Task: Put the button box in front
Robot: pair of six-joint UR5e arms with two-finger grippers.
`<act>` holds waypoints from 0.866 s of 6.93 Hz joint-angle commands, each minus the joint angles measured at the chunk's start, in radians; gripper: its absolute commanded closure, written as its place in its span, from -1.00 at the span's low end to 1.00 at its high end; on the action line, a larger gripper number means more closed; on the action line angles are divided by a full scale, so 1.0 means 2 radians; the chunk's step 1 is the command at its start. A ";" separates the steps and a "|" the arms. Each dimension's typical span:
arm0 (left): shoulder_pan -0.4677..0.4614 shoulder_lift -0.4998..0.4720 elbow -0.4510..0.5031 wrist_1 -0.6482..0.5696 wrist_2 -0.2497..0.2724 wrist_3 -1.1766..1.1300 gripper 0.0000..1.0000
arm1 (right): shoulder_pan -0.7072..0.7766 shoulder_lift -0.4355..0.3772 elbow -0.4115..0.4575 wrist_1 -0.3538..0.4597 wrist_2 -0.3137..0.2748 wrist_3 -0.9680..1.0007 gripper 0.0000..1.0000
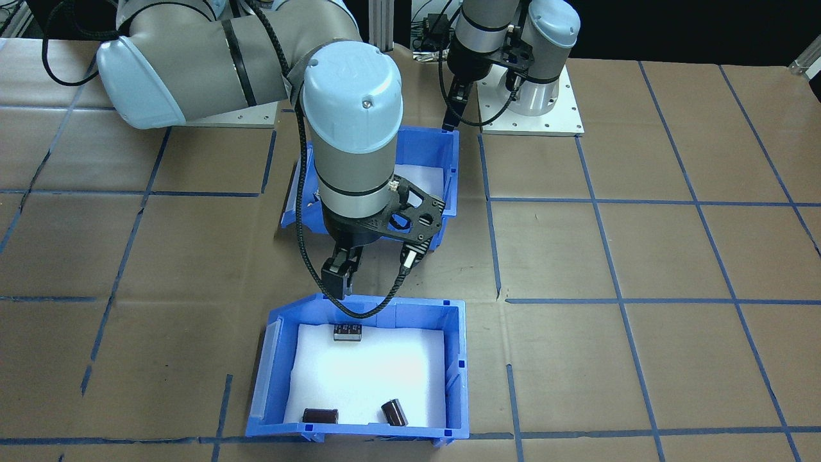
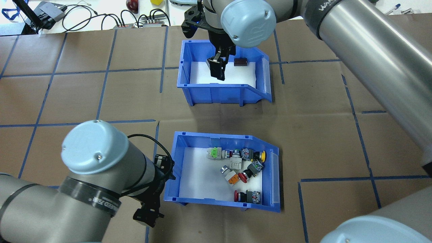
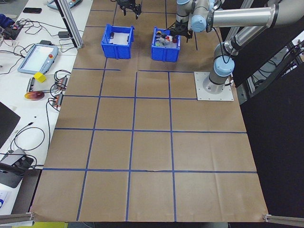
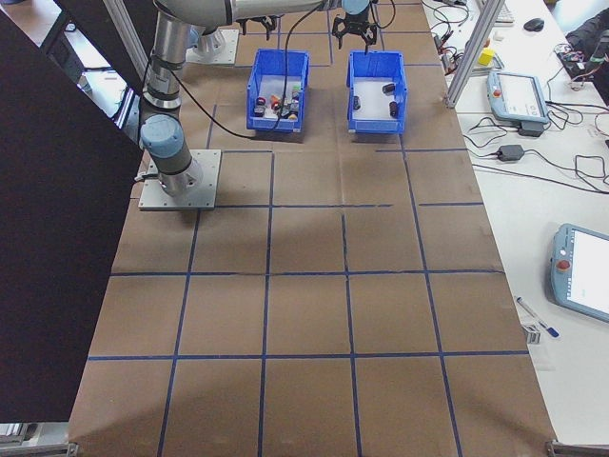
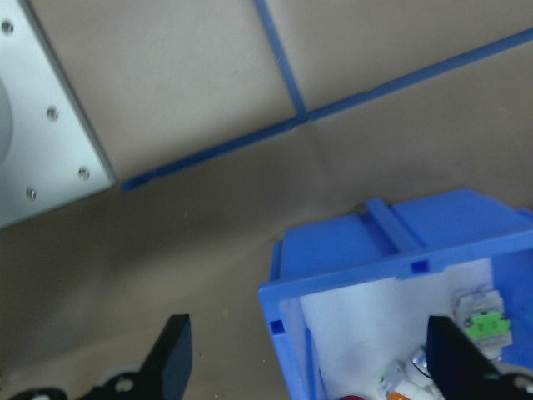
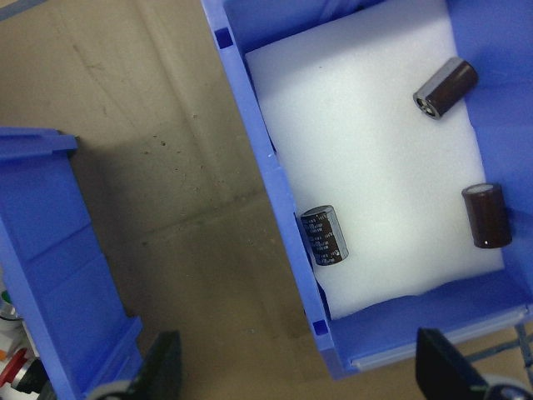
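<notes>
Nearest the robot's base, the button box (image 2: 225, 173) sits on the bench, apparently not yet moved forward. Just beside its corner, the left gripper (image 5: 310, 367) hangs wide open, holding nothing. Farther out, the right gripper (image 6: 291, 375) hovers spread and empty over the bin of black cylinders (image 2: 222, 72).

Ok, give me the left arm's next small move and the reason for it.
Probably lower the left end effector straight down over the button box wall, then close. In the left wrist view its fingers are open, one over the table outside the box, the other over the white liner inside. The blue wall lies between them, and nothing is gripped.
</notes>
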 commanded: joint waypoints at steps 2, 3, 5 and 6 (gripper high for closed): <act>-0.104 -0.112 -0.005 0.141 0.004 -0.110 -0.96 | 0.019 0.037 0.000 -0.043 0.005 -0.086 -1.00; -0.109 -0.122 -0.004 0.158 0.005 -0.116 -0.96 | 0.024 0.055 -0.001 -0.055 0.005 -0.109 -1.00; -0.114 -0.125 -0.020 0.155 0.005 -0.115 -0.81 | 0.024 0.087 0.005 -0.100 0.000 -0.113 -1.00; -0.114 -0.131 -0.025 0.158 0.006 -0.113 -0.73 | 0.024 0.095 0.009 -0.100 -0.001 -0.113 -1.00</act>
